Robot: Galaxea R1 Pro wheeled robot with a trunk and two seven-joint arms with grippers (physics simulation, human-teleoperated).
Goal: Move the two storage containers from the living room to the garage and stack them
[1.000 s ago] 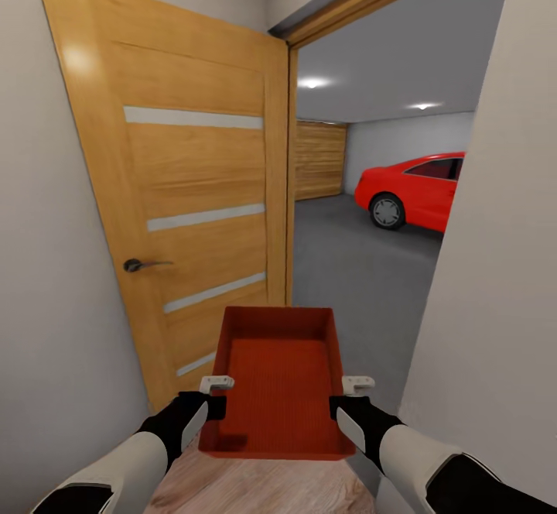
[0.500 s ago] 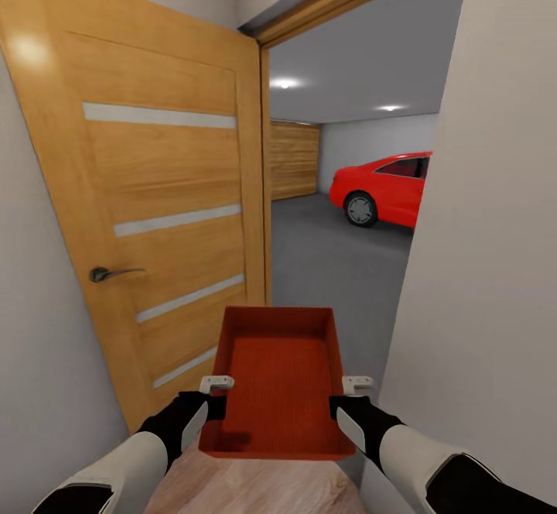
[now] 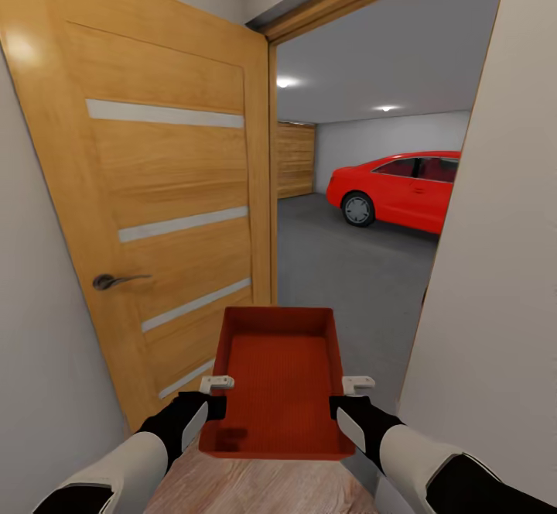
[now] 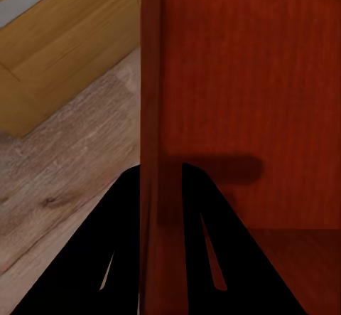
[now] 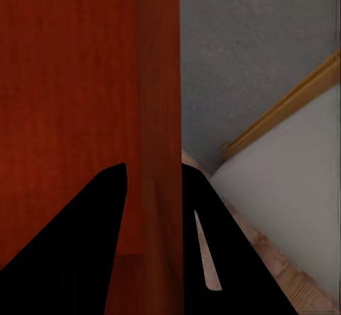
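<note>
Camera shifted slightly left since half a second ago, so more of the red car (image 3: 402, 189) and garage floor (image 3: 348, 266) showed through the doorway; bin unmoved between the arms. Orange-red bin (image 3: 278, 378) was carried in front of the trunk, above the wood floor (image 3: 255, 487) at the threshold. Left gripper (image 3: 217, 387) was clamped on its left wall, right gripper (image 3: 348, 387) on its right wall. Wooden door (image 3: 170, 189) stood open at left.

I see even, soft light; two ceiling spotlights (image 3: 288, 82) glow in the garage. A glare patch sits on the door (image 3: 170, 189). Wrist views look blurred; fingers render black.
</note>
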